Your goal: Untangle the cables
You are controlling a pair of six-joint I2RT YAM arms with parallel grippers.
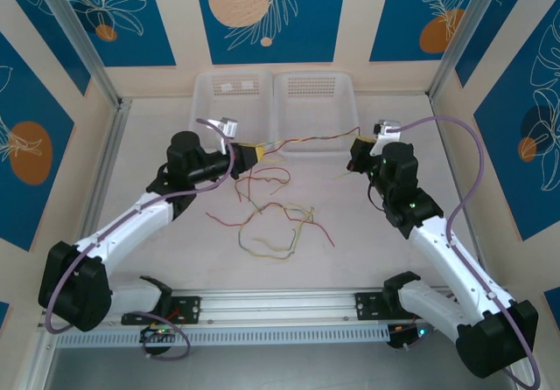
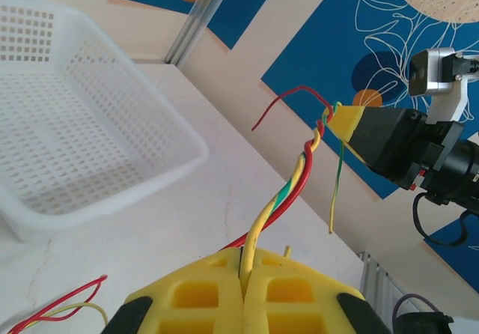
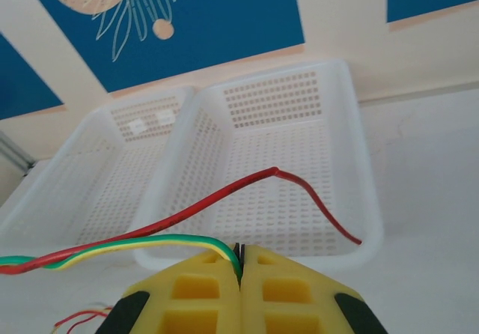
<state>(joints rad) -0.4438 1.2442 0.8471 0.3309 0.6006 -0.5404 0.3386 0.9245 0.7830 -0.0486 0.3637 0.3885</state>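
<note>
- Jaws of the left gripper (image 2: pixel 243 278) are pressed together, pinching one end of a twisted strand (image 2: pixel 293 183) of red and yellow-green cables.
- The right gripper (image 3: pixel 241 263) is clamped the same way on the strand's other end.
- The strand runs between the two grippers, raised off the table (image 1: pixel 157 259), just in front of the far white baskets (image 1: pixel 315 101).
- Nearer, loose cables (image 1: pixel 273 224) lie tangled on the table between the arms.
</note>
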